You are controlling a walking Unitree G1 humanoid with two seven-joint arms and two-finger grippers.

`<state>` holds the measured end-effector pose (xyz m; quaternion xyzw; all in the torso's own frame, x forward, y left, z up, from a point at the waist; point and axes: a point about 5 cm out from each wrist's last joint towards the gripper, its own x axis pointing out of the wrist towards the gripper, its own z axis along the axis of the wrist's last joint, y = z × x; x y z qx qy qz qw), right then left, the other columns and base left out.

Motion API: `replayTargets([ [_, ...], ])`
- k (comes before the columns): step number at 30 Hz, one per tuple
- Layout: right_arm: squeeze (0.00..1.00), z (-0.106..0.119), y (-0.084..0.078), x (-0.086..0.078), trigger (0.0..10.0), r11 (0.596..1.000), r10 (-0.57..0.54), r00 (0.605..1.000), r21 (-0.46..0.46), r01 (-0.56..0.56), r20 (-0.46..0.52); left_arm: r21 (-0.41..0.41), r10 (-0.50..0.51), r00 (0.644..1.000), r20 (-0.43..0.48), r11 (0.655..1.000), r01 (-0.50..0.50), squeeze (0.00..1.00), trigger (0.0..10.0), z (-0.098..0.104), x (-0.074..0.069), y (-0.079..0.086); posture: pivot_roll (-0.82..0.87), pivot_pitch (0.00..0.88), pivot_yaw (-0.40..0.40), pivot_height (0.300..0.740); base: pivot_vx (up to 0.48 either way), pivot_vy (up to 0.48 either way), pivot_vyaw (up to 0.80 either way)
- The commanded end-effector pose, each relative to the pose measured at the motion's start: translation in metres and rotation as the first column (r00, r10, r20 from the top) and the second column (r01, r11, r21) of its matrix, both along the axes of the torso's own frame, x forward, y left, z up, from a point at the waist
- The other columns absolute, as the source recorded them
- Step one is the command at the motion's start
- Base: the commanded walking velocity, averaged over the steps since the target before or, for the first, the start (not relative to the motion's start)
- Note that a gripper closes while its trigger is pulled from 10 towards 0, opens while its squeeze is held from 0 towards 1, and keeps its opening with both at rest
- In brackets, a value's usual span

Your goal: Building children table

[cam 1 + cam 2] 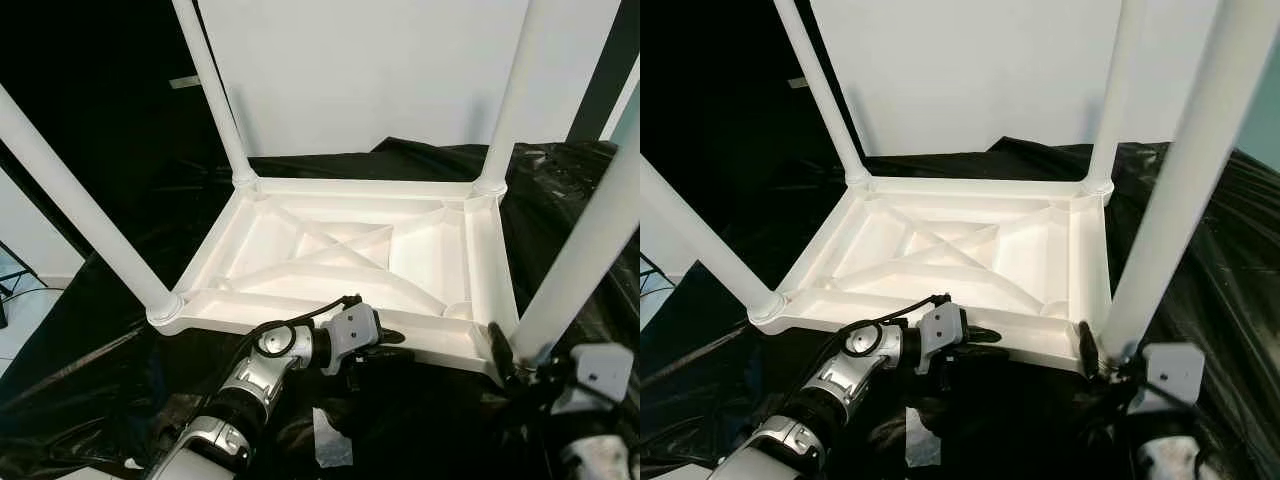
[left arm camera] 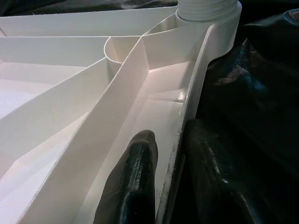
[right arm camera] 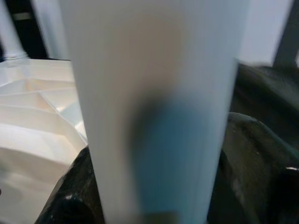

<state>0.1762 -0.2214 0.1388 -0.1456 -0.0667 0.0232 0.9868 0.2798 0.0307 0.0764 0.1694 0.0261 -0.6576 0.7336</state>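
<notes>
Tabletop (image 1: 340,250) of a white children's table lies upside down on black sheeting (image 1: 90,380), ribbed underside up, so that its four legs can stand in the corner sockets. At the near edge the left hand (image 1: 385,352) pinches the rim, one finger (image 2: 133,179) inside the frame and the other outside, apparently steadying the piece. To the right, the right hand (image 1: 520,375) is clenched around the base of the near right leg (image 1: 585,240), seemingly seating it in its socket.

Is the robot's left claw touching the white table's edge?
Touching. In the left wrist view, the left claw straddles the table's edge wall: one black finger inside the rim, the other outside, pressed against it.
</notes>
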Motion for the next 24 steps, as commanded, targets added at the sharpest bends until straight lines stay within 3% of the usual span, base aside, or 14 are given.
replayTargets([
  [1, 0.0, -0.001, -0.005, 0.0, 10.0, 1.0, 0.001, 1.0, 0.001, -0.001, -0.009, 0.103, 0.124, 0.988, -0.093, 0.988, -0.114, 0.0, 0.0, -0.031, -0.006, 0.013, -0.18, 0.0, 0.085, 0.74, 0.0, 0.0, 0.0],
  [7, 0.0, 0.002, -0.006, 0.007, 10.0, 0.986, 0.162, 0.984, -0.024, -0.164, -0.069, 0.102, 0.133, 0.987, -0.095, 0.987, -0.124, 0.0, 0.0, -0.031, -0.006, 0.015, -0.17, 0.0, 0.083, 0.74, 0.0, 0.0, 0.0],
  [8, 0.0, -0.002, -0.006, 0.006, 0.0, 0.975, 0.217, 0.969, -0.013, -0.22, -0.116, 0.1, 0.133, 0.987, -0.094, 0.987, -0.124, 0.0, 0.0, -0.03, -0.006, 0.015, -0.17, 0.0, 0.083, 0.74, 0.0, 0.0, 0.0],
  [19, 0.0, -0.008, -0.015, 0.001, 0.0, 0.963, 0.266, 0.943, 0.012, -0.269, -0.201, 0.101, 0.133, 0.987, -0.091, 0.987, -0.124, 0.0, 0.0, -0.029, -0.004, 0.015, -0.18, 0.0, 0.092, 0.74, 0.0, 0.0, 0.0],
  [24, 0.0, -0.016, -0.021, -0.004, 0.0, 0.986, 0.157, 0.965, 0.083, -0.142, -0.211, 0.102, 0.125, 0.988, -0.091, 0.988, -0.115, 0.0, 0.0, -0.029, -0.004, 0.014, -0.19, 0.0, 0.093, 0.74, 0.0, 0.0, 0.0],
])
